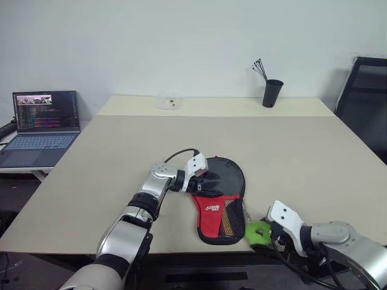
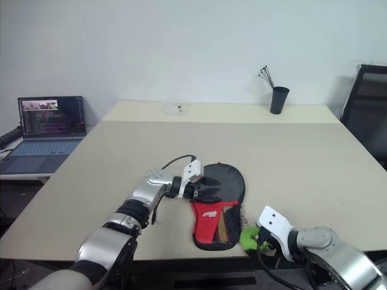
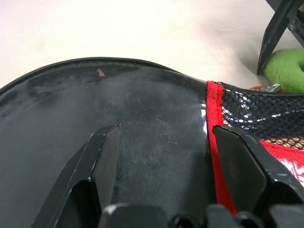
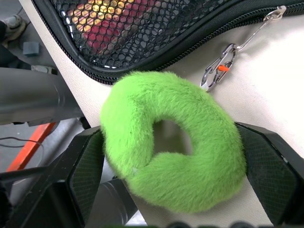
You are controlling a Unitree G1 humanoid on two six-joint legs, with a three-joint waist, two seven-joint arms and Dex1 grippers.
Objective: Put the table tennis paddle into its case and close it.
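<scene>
Your case lies flat near the table's front edge, round black end away from you, red mesh panel toward you. Its green charm sits at the edge, clipped to the zip pull. Your left gripper rests part open on the black cover. Your right gripper stands wide, fingers flanking the charm.

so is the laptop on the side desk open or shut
Open: the laptop has its lid raised, with a lit screen showing dark windows of text above the keyboard.
</scene>
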